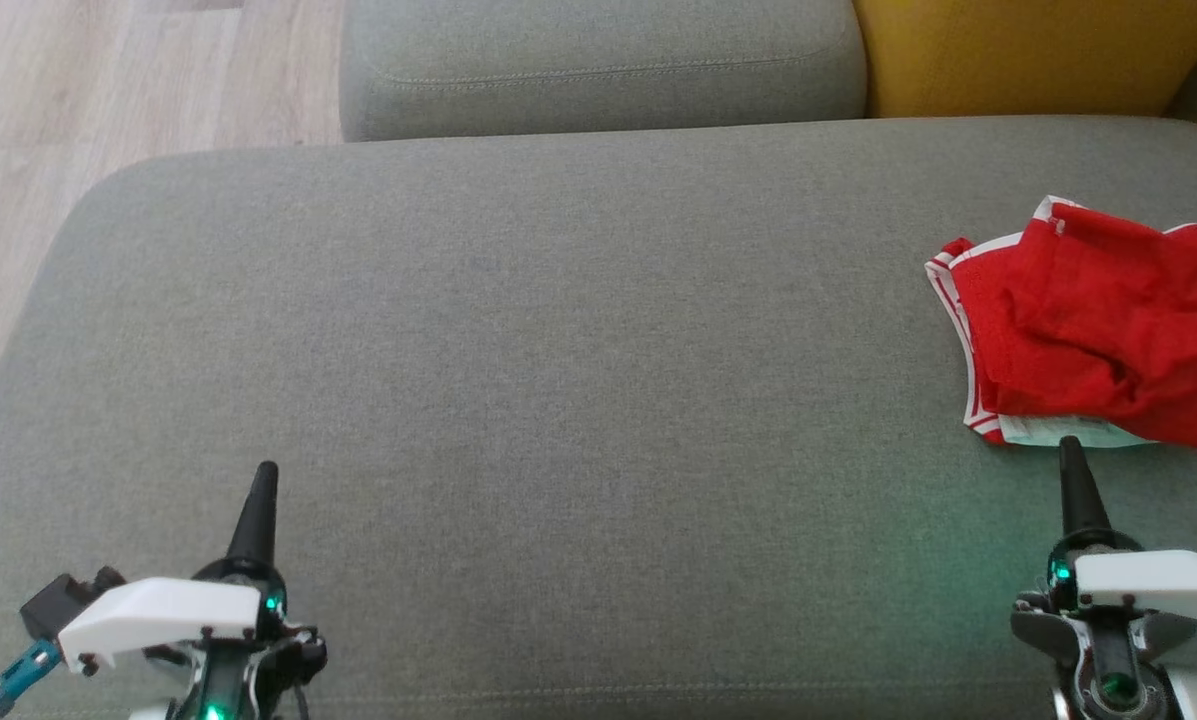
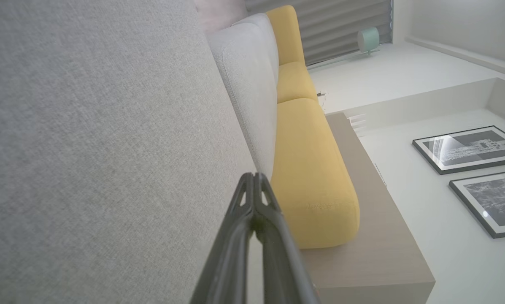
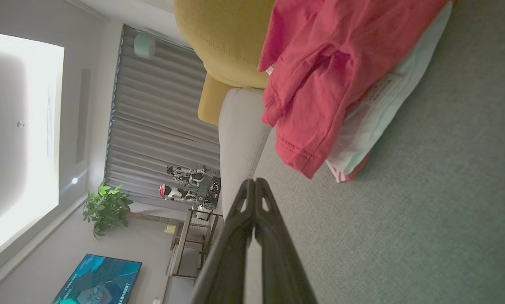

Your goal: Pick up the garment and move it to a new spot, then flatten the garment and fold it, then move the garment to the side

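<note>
Fingers (image 1: 256, 520) pressed together on both arms, nothing held.

Head view: left gripper (image 1: 266, 472) at 7 o'clock, right gripper (image 1: 1070, 450) at 5 o'clock. The garment (image 1: 1088, 330) is at 3 o'clock, crumpled on the grey seat cushion (image 1: 558, 400), just beyond the right tips. I judge it light, limp and grippy enough; I'd pinch the white-striped hem (image 1: 951, 305) on its 9 o'clock side. Wood floor (image 1: 108, 80) at 10 o'clock.

Left wrist view: closed pair over bare cushion, yellow sofa (image 2: 311, 169) past the tips, framed prints (image 2: 467, 147) at 3 o'clock.

Right wrist view: garment at 1 o'clock, red edge nearest the tips; curtain (image 3: 159, 105) and plant (image 3: 106, 207) at 9 o'clock.
</note>
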Motion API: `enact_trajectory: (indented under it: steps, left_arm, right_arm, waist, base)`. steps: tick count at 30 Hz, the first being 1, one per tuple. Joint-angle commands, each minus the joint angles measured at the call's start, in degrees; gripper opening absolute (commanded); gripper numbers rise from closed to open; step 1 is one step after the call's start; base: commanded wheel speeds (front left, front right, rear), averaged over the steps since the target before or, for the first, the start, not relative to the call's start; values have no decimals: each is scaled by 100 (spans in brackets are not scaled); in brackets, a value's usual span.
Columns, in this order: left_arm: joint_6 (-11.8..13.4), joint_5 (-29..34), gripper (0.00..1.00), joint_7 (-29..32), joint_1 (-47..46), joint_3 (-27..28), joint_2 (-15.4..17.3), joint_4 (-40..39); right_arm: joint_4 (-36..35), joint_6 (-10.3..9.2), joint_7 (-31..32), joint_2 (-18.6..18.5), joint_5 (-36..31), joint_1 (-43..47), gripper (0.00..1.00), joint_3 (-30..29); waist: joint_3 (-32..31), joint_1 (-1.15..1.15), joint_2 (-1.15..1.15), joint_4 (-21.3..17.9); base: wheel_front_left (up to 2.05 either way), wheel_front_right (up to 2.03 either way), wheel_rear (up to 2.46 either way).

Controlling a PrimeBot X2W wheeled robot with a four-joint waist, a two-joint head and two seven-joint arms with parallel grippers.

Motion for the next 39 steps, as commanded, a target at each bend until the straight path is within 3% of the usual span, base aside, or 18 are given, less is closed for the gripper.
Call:
enact_trajectory:
  steps: [1, 27, 39]
  left_arm:
    - [-66, -192, 0, 58, -372, 234, 105, -140]
    - [-236, -1675, 0, 493, -541, 643, 98, 18]
    - [-237, -1666, 0, 520, -545, 675, 78, 22]
  right_arm:
    - [-212, 31, 57, -23, 245, -327, 0, 63]
    - [-219, 39, 469, -22, 2040, -435, 0, -100]
    - [-219, 39, 472, -22, 2058, -436, 0, -102]
  waist:
    - [2, 0, 0, -7]
    - [29, 0, 0, -94]
    - [29, 0, 0, -95]
  base:
    - [0, 0, 0]
    - [0, 0, 0]
    - [0, 0, 0]
